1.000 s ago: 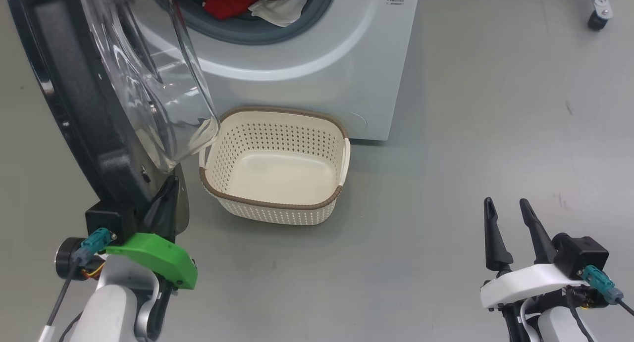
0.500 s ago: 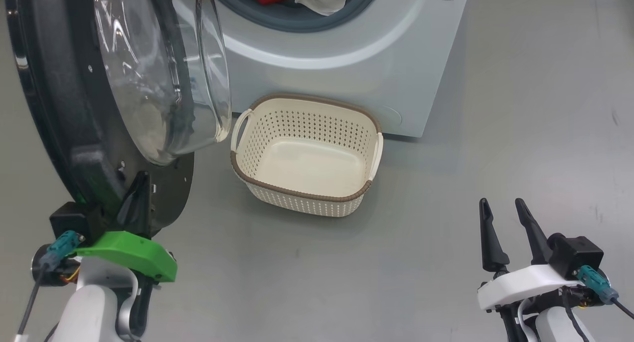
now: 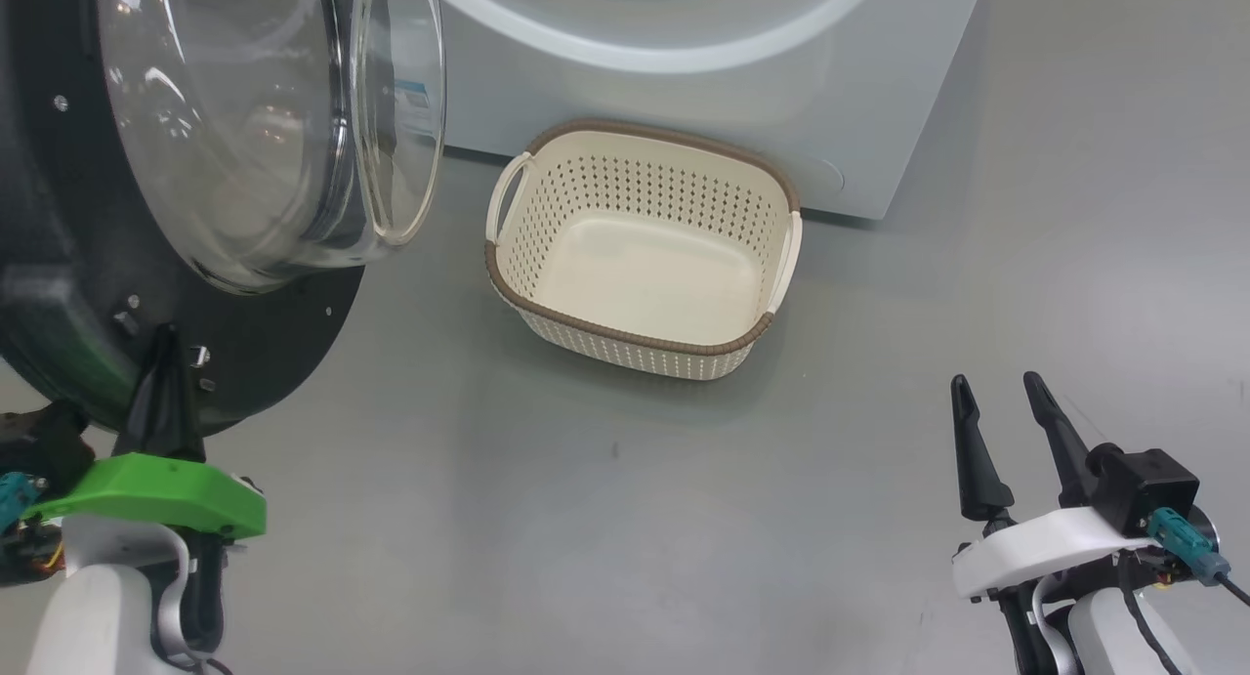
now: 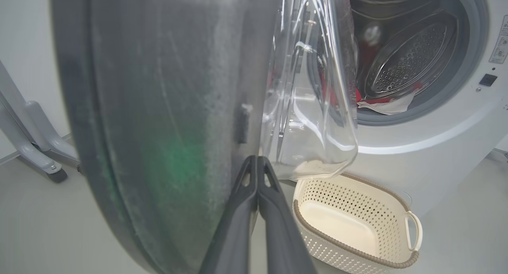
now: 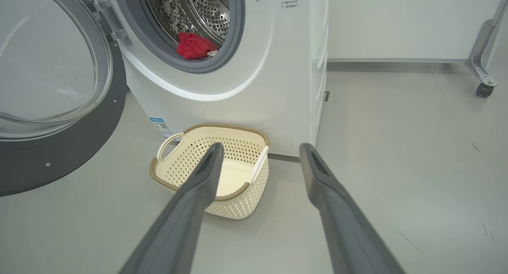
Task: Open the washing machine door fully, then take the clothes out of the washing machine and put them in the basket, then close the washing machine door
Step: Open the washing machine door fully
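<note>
Opening the washing machine door (image 3: 59, 294) = step in hand, by my read; it looks nearly done.

L side: left gripper (image 4: 257, 159) has its fingers pressed together w/ nothing between them. The tips lie against the door's inner black face, just below the glass bowl (image 3: 244, 118). That reads as a push, not a grip. The door stands wide, turned well away from the opening, and the bowl's edge hangs near the basket's left handle w/o touching it.

Centre: basket (image 3: 625, 340) is on the floor just in front of the washing machine (image 3: 703, 79), upright and empty. No garments are out yet.

Drum: clothes (image 5: 192, 46) are inside, a red bundle w/ a white piece at the front lip. None hang over the gasket.

R side: right gripper (image 3: 997, 387) hovers high over bare floor, well apart from the basket and the washer. Its fingers are spread and hold nothing.

Next, imo:
- Confirm the door is at full swing, then take the L fingers off it.
- One arm must go into the drum w/ fingers apart. The R arm has the clearer line, since nothing stands between it and the opening.
- Reach needs to go up and fwd over the basket w/o knocking it.
- Pinch the red bundle near the lip, as the fabric is soft and should bunch easily.
- Drop is short b/c the basket sits right under the opening.
</note>
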Controlling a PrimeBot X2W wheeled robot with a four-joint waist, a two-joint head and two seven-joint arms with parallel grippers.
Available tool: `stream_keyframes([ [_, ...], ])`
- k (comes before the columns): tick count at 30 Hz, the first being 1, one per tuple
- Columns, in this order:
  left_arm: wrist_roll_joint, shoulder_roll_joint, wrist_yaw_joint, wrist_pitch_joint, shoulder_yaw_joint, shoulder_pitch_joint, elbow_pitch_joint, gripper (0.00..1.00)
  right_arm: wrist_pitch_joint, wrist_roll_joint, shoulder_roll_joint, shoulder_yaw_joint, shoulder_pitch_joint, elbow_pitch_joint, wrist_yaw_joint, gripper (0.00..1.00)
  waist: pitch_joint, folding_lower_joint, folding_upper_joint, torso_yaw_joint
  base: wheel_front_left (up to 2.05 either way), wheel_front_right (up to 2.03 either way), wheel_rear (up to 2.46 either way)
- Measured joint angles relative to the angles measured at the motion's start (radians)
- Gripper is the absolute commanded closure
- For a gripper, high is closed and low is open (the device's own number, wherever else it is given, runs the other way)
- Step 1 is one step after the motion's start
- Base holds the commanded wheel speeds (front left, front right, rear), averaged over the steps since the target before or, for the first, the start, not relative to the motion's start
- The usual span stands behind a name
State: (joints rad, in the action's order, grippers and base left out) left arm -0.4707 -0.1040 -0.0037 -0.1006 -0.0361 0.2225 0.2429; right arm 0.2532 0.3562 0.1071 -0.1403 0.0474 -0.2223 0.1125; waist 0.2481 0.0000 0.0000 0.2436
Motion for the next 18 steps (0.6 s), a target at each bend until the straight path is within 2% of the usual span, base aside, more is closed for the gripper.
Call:
stream_keyframes([
  [10, -0.050, -0.026, 0.018, -0.042, -0.093, 0.028, 0.011, 1.00, 0.000, -0.006, 0.020, -0.003, 0.037, 0.014, 0.001, 0.00, 0.081, 0.0000, 0.0000, 0.018, 0.00, 0.00, 0.00],
  [18, -0.065, -0.079, 0.021, -0.064, -0.159, 0.064, 0.027, 1.00, 0.000, -0.015, 0.034, -0.004, 0.072, 0.037, 0.001, 0.00, 0.147, 0.0000, 0.0000, 0.022, 0.00, 0.00, 0.00],
])
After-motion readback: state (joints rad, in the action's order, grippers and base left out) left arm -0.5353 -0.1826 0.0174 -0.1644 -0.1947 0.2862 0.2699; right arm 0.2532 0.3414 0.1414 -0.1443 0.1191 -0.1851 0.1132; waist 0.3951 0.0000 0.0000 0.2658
